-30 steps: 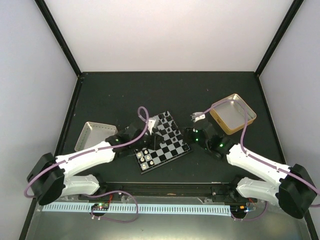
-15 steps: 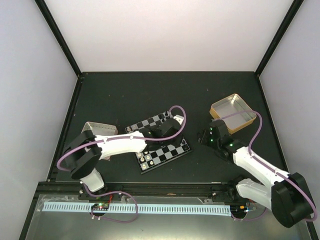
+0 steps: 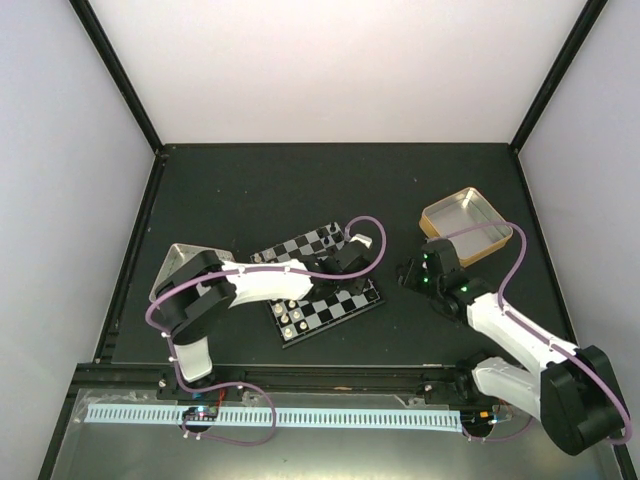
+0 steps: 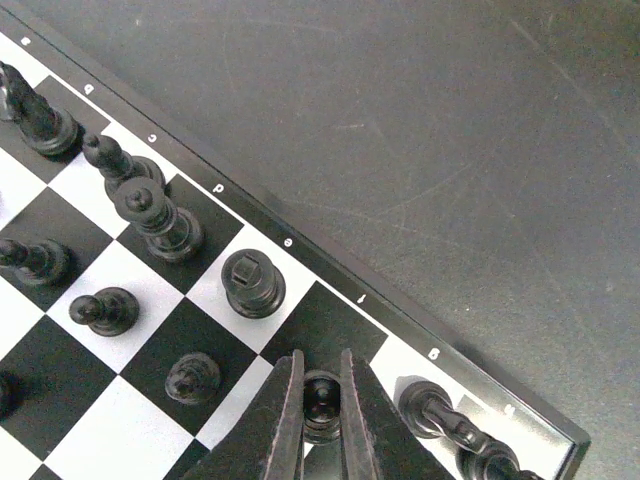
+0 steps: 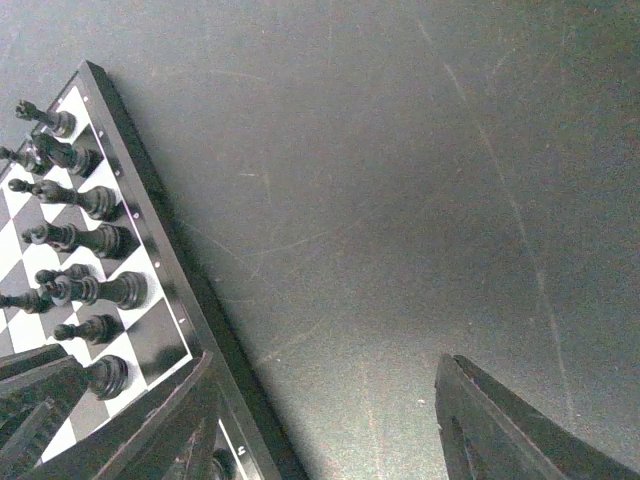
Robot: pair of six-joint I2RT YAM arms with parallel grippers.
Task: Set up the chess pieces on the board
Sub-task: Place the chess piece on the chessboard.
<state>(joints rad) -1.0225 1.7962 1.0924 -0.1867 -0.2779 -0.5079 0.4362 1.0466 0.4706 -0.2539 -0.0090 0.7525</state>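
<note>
Dark desk (image 3: 300,185) behind the small black-and-grey chequered board (image 3: 335,305) was wide open, but tiny black chessmen (image 4: 252,283) crowded the rows along one edge.

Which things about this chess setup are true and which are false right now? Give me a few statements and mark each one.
1. The left gripper is shut on a black chess piece near the lettered edge of the board. True.
2. The right gripper holds a white piece. False: it is open and empty, over bare table beside the board.
3. The gold tin sits left of the board. False: it is on the right; the silver tray is on the left.
4. Some cream-white pieces stand along the board's near edge. True.
</note>
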